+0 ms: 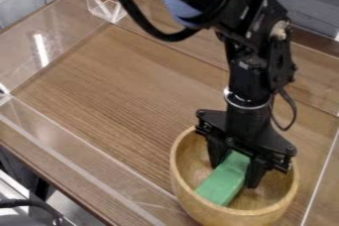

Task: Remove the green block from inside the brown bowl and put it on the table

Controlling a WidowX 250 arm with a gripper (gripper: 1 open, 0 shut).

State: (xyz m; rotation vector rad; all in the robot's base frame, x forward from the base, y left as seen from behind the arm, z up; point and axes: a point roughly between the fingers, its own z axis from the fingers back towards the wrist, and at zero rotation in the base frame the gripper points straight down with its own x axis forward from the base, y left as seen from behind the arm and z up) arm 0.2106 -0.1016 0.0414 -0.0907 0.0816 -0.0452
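The green block (224, 184) lies tilted inside the brown bowl (185, 190), which sits on the table (126, 86) at the near right. My gripper (244, 168) reaches straight down into the bowl. Its two dark fingers stand on either side of the block's upper end, shut on it. The block's lower end rests against the bowl's near-left wall. The black arm rises from the bowl toward the top of the view.
Low clear plastic walls (40, 47) border the tabletop on the left and front. A small clear plastic piece (109, 7) stands at the back left corner. Bare wood-grain surface stretches left of the bowl.
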